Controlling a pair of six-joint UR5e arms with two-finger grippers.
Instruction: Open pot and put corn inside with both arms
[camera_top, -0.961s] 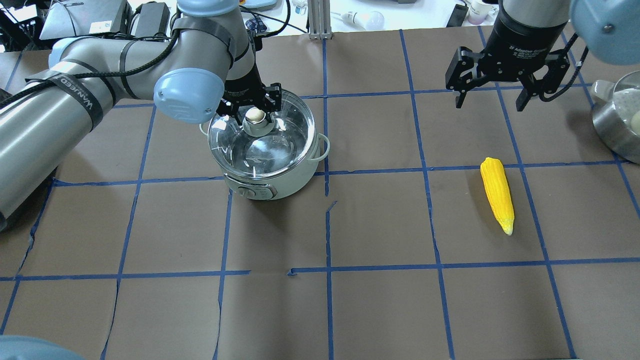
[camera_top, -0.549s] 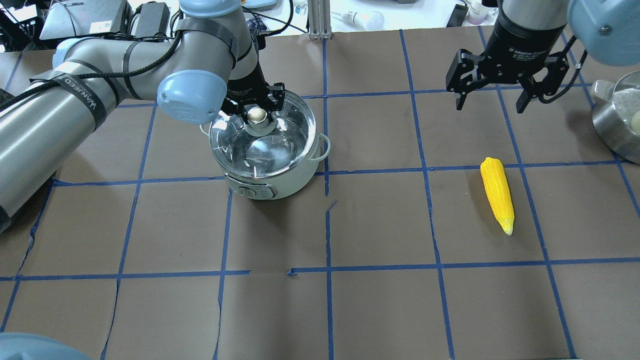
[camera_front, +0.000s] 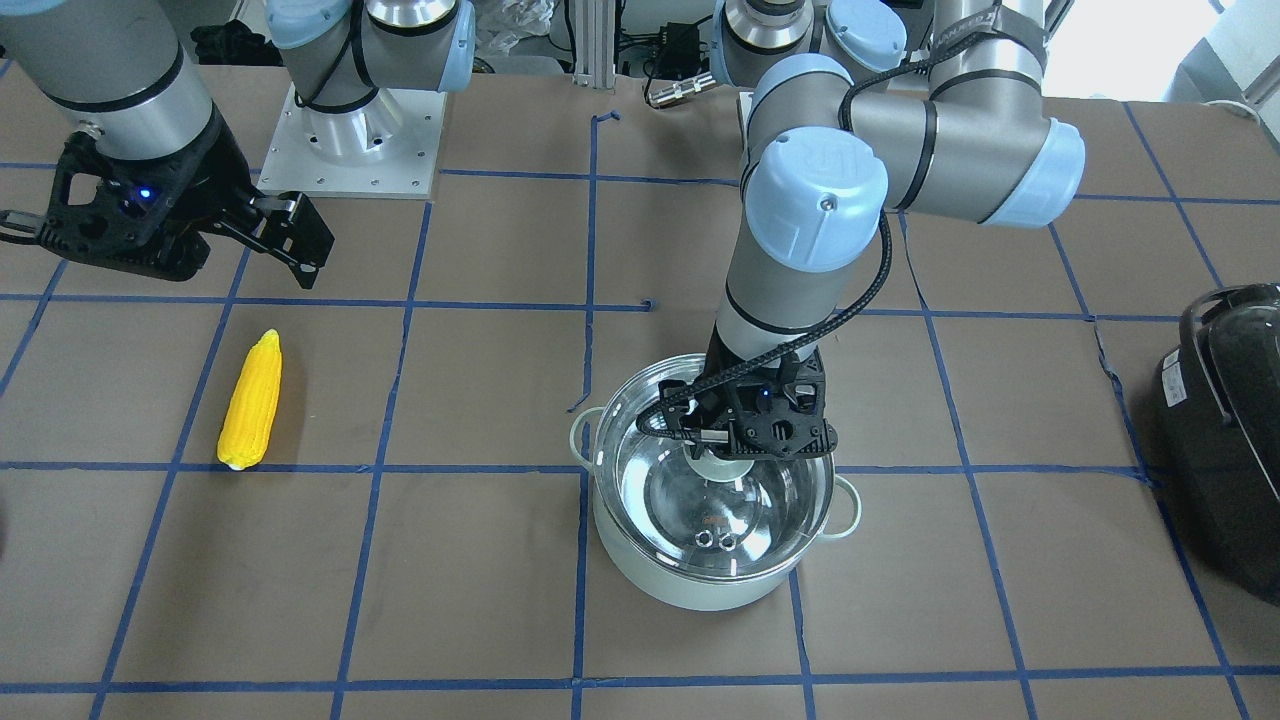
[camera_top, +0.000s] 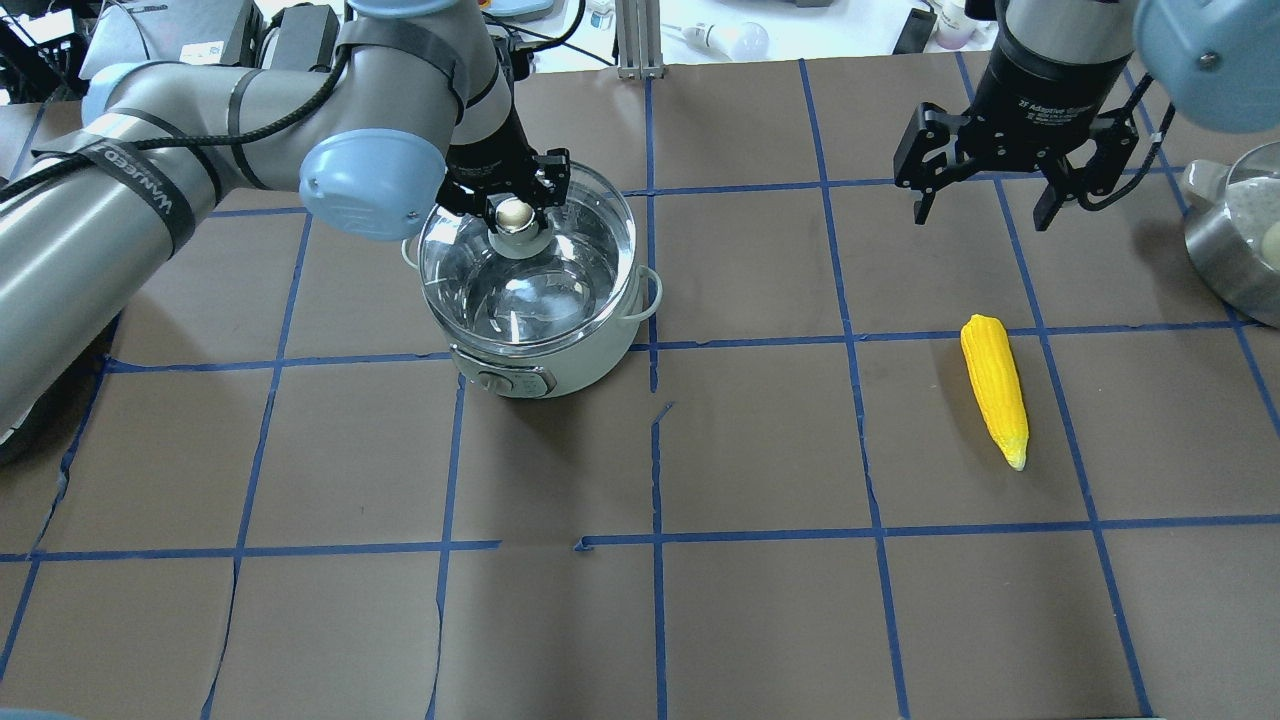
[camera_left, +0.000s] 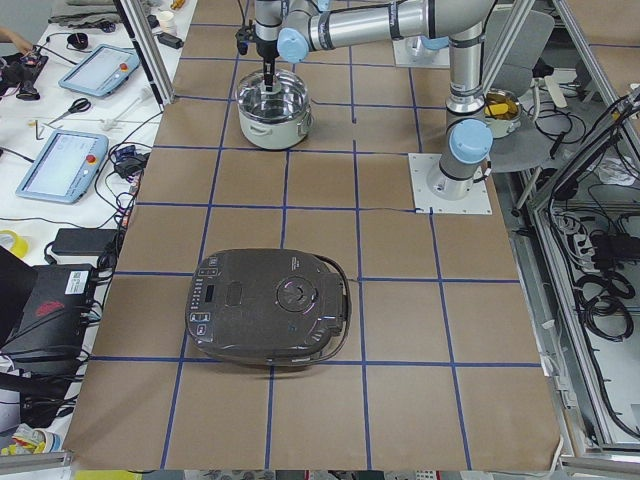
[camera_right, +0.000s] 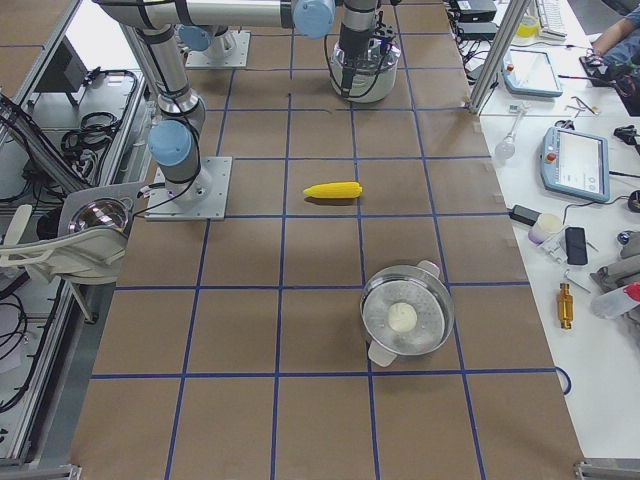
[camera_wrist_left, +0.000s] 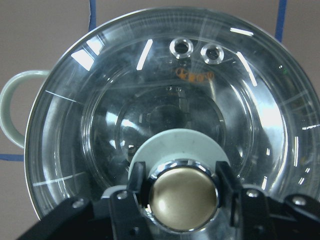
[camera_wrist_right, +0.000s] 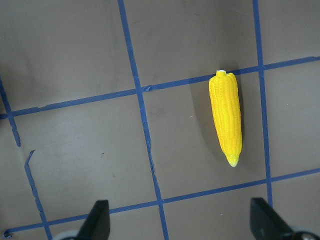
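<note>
The pale mint-green pot (camera_top: 575, 368) stands left of the table's middle; it also shows in the front view (camera_front: 690, 585). Its clear glass lid (camera_top: 530, 290) sits over the rim and looks slightly raised. My left gripper (camera_top: 513, 212) is shut on the lid's metallic knob (camera_wrist_left: 182, 200), with one finger on each side of it in the left wrist view. The yellow corn (camera_top: 994, 388) lies flat on the table at the right, its tapered end toward the robot. My right gripper (camera_top: 980, 205) is open and empty, hovering above the table beyond the corn (camera_wrist_right: 226, 117).
A steel pot with a round white thing inside sits at the table's right edge. A big black appliance (camera_front: 1225, 430) lies at the robot's far left end. Blue tape lines grid the brown table (camera_top: 760, 620).
My left gripper has drawn the lid's knob up and toward the far side; the lid has shifted with it while the pot body stays put. My right gripper has barely moved. The corn has not moved.
</note>
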